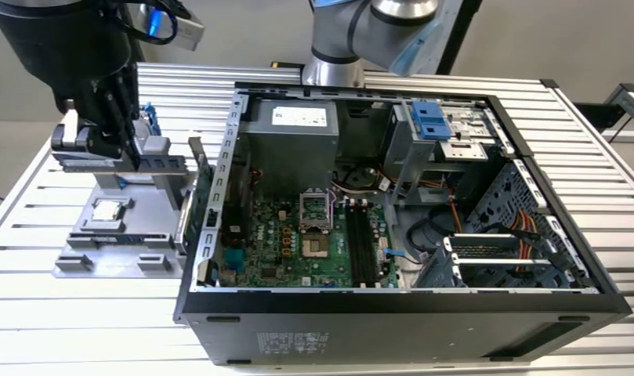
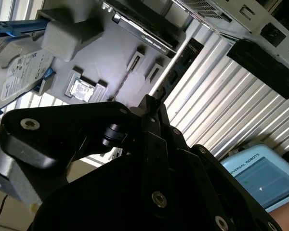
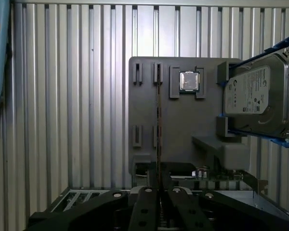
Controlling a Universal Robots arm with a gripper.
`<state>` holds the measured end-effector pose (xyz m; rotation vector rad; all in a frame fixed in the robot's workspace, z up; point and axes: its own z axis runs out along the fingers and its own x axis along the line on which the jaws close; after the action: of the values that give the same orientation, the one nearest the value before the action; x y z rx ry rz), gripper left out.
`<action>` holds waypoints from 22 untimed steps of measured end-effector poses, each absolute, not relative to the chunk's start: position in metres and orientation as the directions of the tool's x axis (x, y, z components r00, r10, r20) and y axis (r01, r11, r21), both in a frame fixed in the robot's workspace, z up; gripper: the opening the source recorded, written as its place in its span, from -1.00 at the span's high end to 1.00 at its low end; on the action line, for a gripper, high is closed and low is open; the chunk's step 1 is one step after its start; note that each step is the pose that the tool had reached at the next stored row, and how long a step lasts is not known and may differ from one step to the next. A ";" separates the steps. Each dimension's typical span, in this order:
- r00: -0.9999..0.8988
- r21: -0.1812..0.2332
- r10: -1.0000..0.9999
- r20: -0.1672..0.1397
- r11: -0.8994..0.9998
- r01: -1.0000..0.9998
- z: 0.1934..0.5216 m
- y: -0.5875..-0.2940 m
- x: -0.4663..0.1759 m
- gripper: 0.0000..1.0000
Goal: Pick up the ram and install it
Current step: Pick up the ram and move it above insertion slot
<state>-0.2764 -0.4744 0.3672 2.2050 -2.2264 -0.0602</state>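
The ram (image 3: 157, 110) is a thin dark stick standing on its long edge in slotted holders of a grey fixture tray (image 3: 183, 125). It also appears edge-on in the second wrist view (image 2: 126, 79). My gripper (image 1: 128, 164) hangs above that tray at the exterior view's left, clear of the parts below. In the first wrist view the gripper (image 3: 160, 186) lines up with the near end of the ram. Its fingers look shut, with another ram stick between them. The motherboard's long black memory slots (image 1: 360, 235) lie inside the open computer case (image 1: 400, 305).
On the tray also sit a small square silver CPU (image 3: 189, 81) and a silver hard drive (image 3: 255, 96) in a blue frame. A graphics card (image 1: 197, 196) stands between tray and case. The ribbed metal table (image 3: 62, 96) surrounds everything.
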 end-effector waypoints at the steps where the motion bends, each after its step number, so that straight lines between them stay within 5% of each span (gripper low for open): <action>1: -0.010 0.033 -1.000 -0.022 0.009 -0.999 0.367 -0.474 -0.275 1.00; 22: -0.010 0.034 -1.000 -0.022 0.009 -0.999 0.368 -0.474 -0.237 1.00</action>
<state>-0.2374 -0.4744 0.3677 2.2043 -2.2256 -0.0618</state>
